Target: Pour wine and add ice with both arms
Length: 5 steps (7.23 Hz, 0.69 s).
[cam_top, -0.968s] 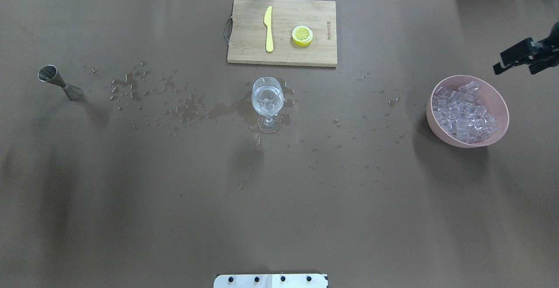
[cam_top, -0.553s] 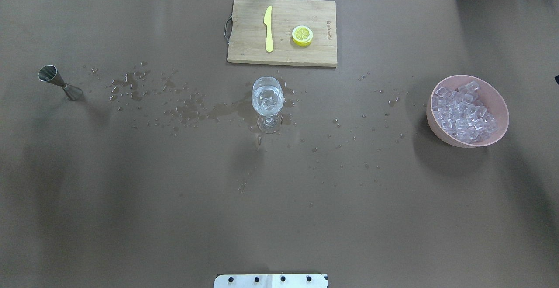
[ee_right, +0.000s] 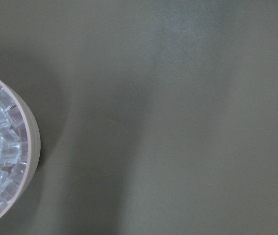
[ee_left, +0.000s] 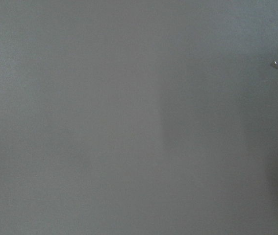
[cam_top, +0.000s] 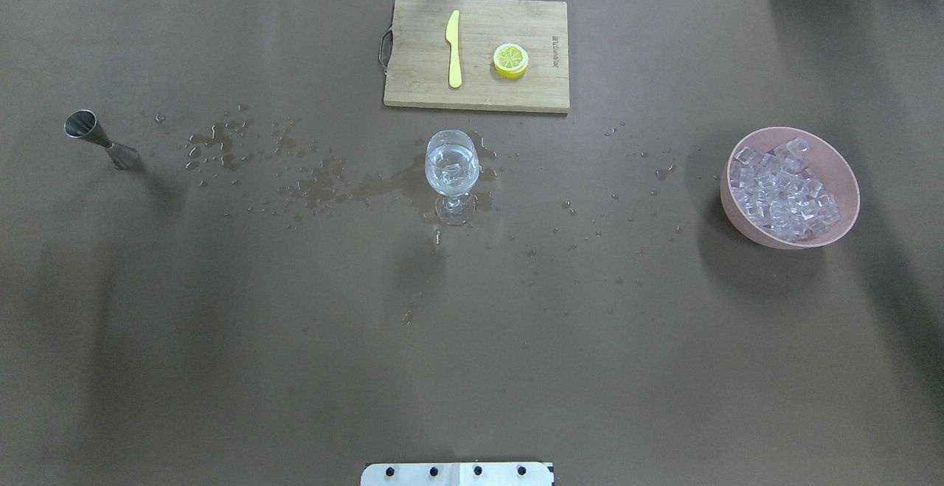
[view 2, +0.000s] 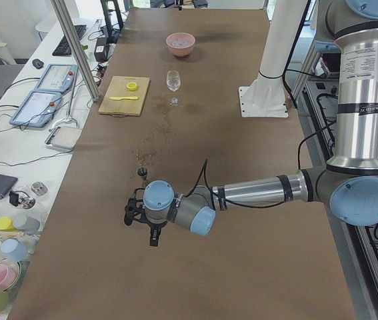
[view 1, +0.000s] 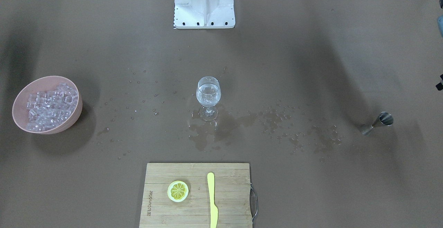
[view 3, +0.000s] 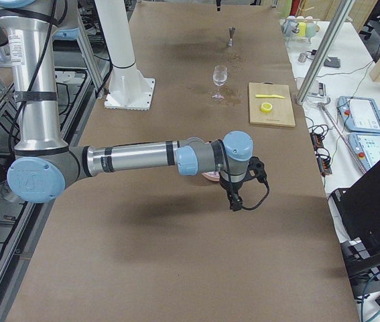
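Observation:
A stemmed glass (cam_top: 451, 169) stands mid-table holding wine, a clear liquid, with a few ice cubes in it. A heap of ice (cam_top: 785, 191) fills a pink bowl (cam_top: 848, 176) at the right. The right wrist view shows the bowl's rim (ee_right: 33, 142) at its left edge. Both arms are out of the overhead view. My left gripper (view 2: 153, 237) hangs over bare table beyond the jigger (cam_top: 99, 139). My right gripper (view 3: 234, 200) hangs just past the bowl, on the side away from the glass. I cannot tell whether either is open or shut.
A wooden cutting board (cam_top: 509, 88) at the far edge carries a yellow knife (cam_top: 453, 47) and a lemon slice (cam_top: 510, 60). Spilled drops and a puddle (cam_top: 383, 187) spread left and right of the glass. The white pedestal (view 1: 204, 3) stands at the robot's side.
My right gripper, seen at the overhead view's right edge one second ago, has moved out of that view to the right. Glass, bowl and jigger have not moved.

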Tool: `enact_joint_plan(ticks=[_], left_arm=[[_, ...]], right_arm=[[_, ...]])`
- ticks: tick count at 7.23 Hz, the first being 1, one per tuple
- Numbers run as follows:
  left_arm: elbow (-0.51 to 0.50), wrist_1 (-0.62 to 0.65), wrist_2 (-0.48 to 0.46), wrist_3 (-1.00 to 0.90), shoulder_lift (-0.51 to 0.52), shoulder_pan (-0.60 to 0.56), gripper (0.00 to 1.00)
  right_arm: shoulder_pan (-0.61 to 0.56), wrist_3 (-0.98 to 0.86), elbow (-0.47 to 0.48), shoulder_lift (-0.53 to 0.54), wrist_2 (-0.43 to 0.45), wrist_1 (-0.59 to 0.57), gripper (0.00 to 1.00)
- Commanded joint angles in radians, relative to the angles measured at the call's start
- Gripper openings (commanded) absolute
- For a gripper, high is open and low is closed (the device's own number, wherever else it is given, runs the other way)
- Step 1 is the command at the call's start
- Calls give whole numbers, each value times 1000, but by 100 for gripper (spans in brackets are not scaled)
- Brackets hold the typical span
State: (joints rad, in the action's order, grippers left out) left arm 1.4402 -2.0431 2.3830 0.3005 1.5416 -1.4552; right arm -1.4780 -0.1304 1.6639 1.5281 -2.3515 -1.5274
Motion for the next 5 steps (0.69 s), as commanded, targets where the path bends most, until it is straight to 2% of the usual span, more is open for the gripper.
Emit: enact_joint_plan(ticks=[1,2,3,5], left_arm=[[165,228,7,-48,0,-5,98],[166,245,7,-167,-14,-20,98],[167,326,8,-272,-17,-34,98],[155,374,4,-310,-41,-60,98]], right_arm=[[-11,-2,2,-12,1,-6,100],[-19,-3,-3,-11,3,-8,100],[-19,-3,-12,-5,3,-10,100],[-21,-6,-10,-2,3,-13,100]])
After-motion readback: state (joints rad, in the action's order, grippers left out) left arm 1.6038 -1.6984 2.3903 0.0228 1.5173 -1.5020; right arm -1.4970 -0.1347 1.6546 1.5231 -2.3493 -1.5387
